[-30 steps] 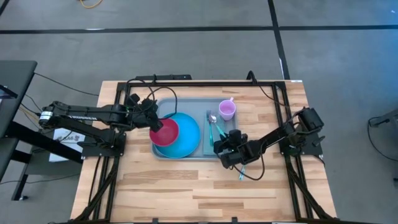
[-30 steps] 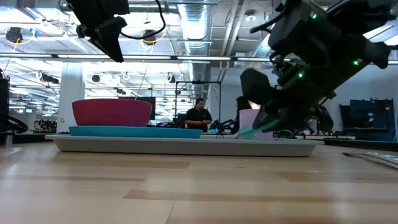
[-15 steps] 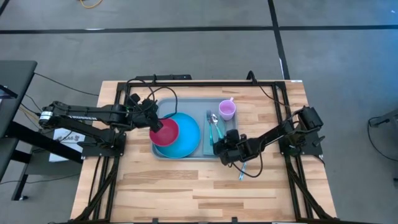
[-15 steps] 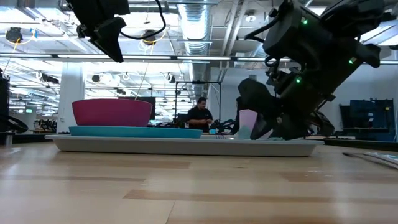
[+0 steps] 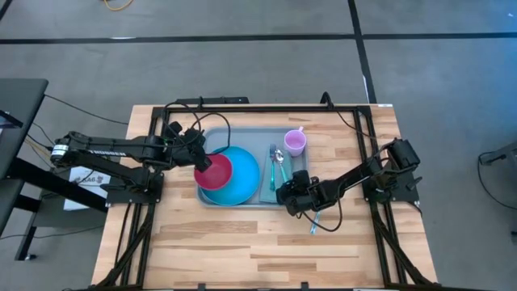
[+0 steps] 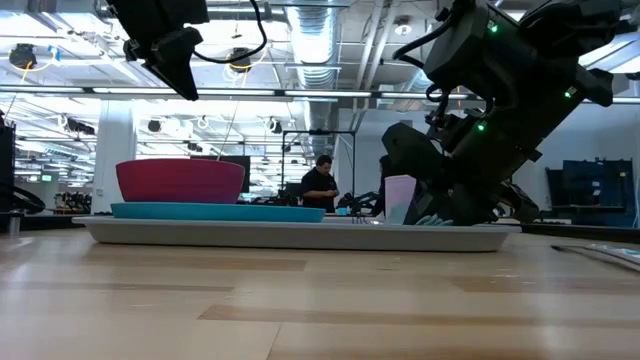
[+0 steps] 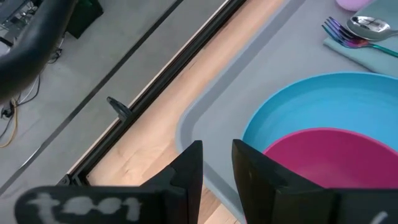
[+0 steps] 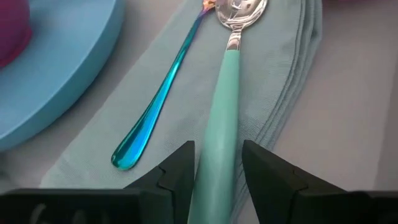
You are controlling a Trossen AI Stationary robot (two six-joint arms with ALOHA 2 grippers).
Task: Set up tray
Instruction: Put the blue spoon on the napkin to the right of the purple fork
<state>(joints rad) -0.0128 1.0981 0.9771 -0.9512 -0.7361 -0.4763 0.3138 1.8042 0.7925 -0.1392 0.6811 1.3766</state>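
Note:
The grey-blue tray lies in the middle of the table. On it are a blue plate carrying a pink bowl, a purple cup and a pale-teal napkin. A fork with a shiny blue handle and a spoon with a teal handle lie side by side on the napkin. My right gripper is open, low over the napkin's near end, one finger on each side of the spoon's handle. My left gripper hangs open above the tray's left rim, beside the bowl, with nothing between its fingers. My right gripper stands astride the near end of the spoon's teal handle, slanting down from the table's near right and pointing along the spoon. Its fingers are close on both sides; whether they touch, I cannot tell. The spoon lies flat on the napkin.
A thin blue thing lies on the wood just in front of the tray, under my right arm. Black frame rails run along the table's far edge and sides. Bare wood stretches from the tray to the near edge.
My right gripper has tipped and sunk a little over the napkin's near end. The spoon's teal handle, which slanted up in that gripper a second ago, now lies down flat on the napkin. My left arm has kept still.

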